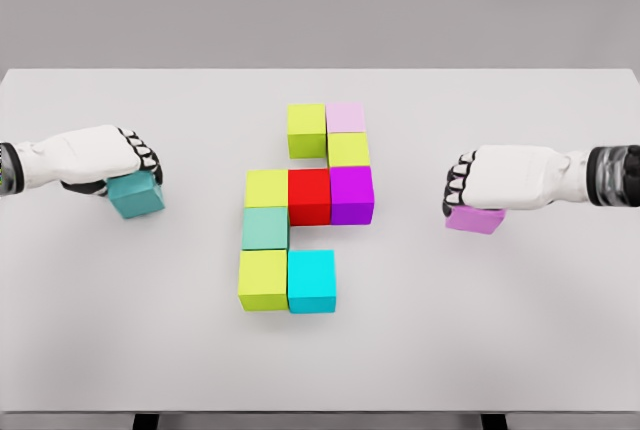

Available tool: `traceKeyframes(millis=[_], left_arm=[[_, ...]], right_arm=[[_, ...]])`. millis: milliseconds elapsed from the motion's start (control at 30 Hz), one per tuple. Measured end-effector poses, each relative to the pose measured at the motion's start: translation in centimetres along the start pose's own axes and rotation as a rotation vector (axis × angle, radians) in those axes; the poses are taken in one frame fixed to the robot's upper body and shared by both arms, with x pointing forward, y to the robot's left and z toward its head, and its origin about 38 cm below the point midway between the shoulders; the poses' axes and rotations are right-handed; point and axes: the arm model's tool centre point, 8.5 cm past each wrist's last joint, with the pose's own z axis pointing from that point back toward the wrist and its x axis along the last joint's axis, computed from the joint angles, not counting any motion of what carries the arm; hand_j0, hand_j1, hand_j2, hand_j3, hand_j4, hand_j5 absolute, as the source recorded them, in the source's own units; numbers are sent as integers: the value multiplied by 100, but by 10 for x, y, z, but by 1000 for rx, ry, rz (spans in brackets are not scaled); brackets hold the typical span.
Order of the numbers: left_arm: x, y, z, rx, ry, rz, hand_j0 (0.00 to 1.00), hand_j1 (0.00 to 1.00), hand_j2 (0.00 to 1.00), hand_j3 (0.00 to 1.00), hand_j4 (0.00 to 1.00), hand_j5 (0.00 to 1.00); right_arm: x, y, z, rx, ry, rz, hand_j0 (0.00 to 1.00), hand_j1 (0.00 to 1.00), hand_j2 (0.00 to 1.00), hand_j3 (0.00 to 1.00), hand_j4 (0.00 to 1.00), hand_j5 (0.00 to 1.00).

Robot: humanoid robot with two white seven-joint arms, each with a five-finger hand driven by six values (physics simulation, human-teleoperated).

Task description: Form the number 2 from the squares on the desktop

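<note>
Coloured cubes form a block figure mid-table: a yellow-green cube [306, 130] and a pale pink cube [347, 117] on top, a yellow-green cube [348, 149] below the pink one. The middle row has a yellow-green cube [267, 188], a red cube [309, 196] and a purple cube [351, 194]. Below come a green-grey cube [264, 228], a yellow-green cube [262, 279] and a cyan cube [311, 280]. My left hand [138, 165] is shut on a teal cube [137, 196] at the left. My right hand [463, 186] is shut on a violet cube [475, 219] at the right.
The white table [500, 330] spans the view, with its front edge low in the picture and its far edge against a grey wall. Both forearms lie over the table from the sides.
</note>
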Motion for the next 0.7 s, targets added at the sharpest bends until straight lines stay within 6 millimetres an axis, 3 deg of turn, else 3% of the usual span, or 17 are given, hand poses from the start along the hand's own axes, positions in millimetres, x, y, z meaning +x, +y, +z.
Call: traceKeyframes(millis=[267, 700], left_arm=[[-12, 16, -17, 39, 22, 9, 62, 62, 62, 62, 62, 62], [-29, 36, -41, 81, 55, 32, 62, 62, 62, 62, 62, 62]], right_arm=[[21, 7, -17, -26, -74, -49, 64, 64, 64, 64, 64, 64], [48, 0, -51, -98, -191, -110, 64, 64, 64, 64, 64, 64]])
